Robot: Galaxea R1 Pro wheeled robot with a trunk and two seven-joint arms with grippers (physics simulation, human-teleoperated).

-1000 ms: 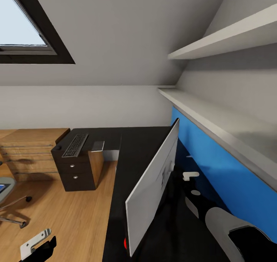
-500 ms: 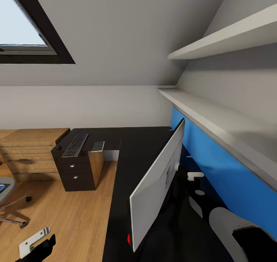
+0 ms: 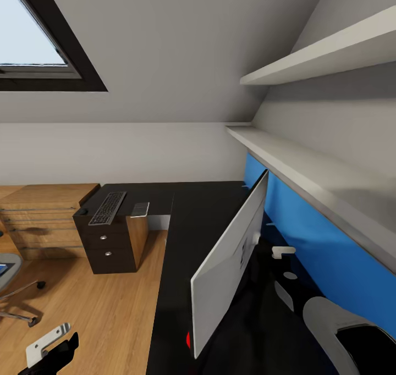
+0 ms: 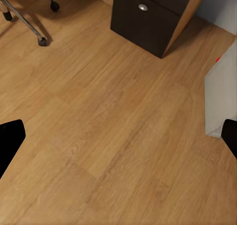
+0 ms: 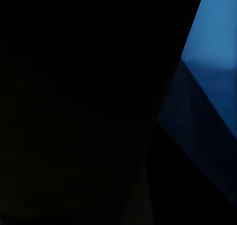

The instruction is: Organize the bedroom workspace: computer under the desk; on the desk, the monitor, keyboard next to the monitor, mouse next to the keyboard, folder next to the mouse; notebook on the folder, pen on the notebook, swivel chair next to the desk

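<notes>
On the tabletop (image 3: 181, 237): the monitor (image 3: 228, 265) stands upright.
Risk: none seen.
Left end effector (image 4: 118, 136): spread wide, empty.
Right end effector: cannot tell.

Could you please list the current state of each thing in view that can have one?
Wide flat monitor with pale back: on the glossy black desk, upright.
Slim silver-framed keyboard: flat on the desk's far end.
Dark drawers with silver knobs: closed.
Left gripper: open, above the wood floor.
</notes>
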